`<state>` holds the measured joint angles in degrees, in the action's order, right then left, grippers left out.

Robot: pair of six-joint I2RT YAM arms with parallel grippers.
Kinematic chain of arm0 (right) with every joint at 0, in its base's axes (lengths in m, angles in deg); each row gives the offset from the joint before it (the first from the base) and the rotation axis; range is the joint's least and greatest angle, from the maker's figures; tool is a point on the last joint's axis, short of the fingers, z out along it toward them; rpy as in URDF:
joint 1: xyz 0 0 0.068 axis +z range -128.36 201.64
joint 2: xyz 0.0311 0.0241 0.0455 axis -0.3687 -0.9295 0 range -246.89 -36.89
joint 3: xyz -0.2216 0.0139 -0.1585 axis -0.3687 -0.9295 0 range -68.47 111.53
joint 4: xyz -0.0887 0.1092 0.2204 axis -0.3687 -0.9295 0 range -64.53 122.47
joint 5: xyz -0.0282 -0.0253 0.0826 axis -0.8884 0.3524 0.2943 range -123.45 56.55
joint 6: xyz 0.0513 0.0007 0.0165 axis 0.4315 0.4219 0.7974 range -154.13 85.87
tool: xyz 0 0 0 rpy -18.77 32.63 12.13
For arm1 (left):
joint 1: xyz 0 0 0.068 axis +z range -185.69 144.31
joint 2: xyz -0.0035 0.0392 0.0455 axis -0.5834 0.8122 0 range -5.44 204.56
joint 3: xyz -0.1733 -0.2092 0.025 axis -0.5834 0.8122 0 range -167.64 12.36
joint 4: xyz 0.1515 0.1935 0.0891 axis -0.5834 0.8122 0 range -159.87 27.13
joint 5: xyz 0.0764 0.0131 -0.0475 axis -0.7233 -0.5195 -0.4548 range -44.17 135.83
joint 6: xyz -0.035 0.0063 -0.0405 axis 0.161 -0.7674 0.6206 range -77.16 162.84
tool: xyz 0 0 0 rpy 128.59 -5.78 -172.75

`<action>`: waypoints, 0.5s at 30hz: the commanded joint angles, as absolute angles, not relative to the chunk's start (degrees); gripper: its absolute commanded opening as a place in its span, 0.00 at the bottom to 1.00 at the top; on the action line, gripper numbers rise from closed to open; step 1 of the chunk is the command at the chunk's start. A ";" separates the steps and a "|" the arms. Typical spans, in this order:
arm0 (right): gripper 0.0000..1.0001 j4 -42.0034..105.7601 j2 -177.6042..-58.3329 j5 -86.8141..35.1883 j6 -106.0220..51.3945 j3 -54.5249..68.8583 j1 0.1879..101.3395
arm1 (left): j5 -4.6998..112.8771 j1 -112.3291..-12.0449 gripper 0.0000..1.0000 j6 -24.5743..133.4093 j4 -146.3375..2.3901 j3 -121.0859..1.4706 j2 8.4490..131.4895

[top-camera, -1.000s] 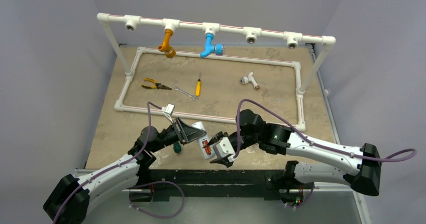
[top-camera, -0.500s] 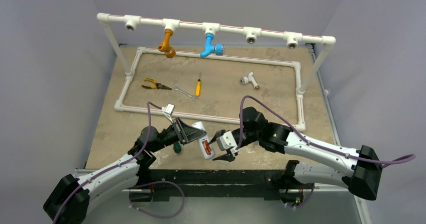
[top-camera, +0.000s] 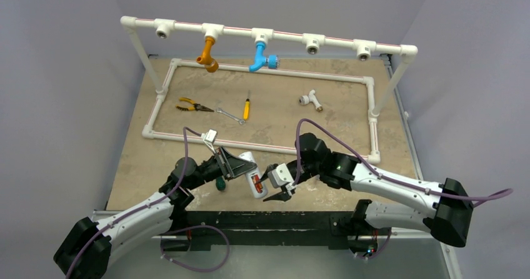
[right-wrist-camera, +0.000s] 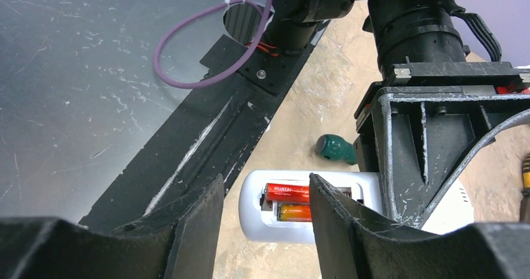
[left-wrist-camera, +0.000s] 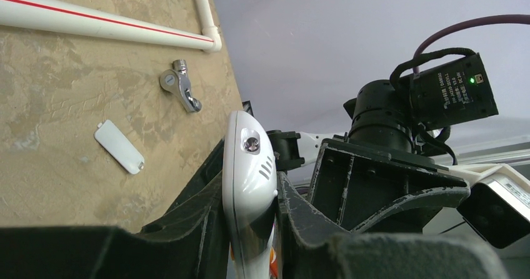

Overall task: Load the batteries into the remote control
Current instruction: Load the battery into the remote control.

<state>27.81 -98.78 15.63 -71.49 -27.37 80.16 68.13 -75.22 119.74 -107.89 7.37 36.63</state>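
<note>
Remote control clamped in left gripper above table near edge, both batteries in open bay. Right gripper spread, empty, just beside. Risk: batteries maybe not seated; skewed push could pop one or twist remote loose.

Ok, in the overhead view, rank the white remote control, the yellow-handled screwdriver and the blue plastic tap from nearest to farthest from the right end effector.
1. White remote control, right beside the right end effector, on its left.
2. Yellow-handled screwdriver, mid-table inside the white pipe frame.
3. Blue plastic tap, on the far raised pipe rail.
</note>
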 commanded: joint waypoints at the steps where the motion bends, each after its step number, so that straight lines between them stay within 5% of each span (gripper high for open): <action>1: 0.50 30.31 -99.36 17.15 -70.98 -27.15 80.03 | 68.46 -75.53 0.00 119.32 -110.74 7.00 35.89; 15: 0.46 30.97 -100.44 16.05 -70.34 -27.15 80.05 | 68.50 -75.59 0.00 119.44 -110.04 6.51 35.17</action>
<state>29.03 -100.70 15.58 -70.95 -27.37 80.16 68.13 -75.22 119.74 -107.80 7.37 35.88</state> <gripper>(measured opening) 0.468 0.254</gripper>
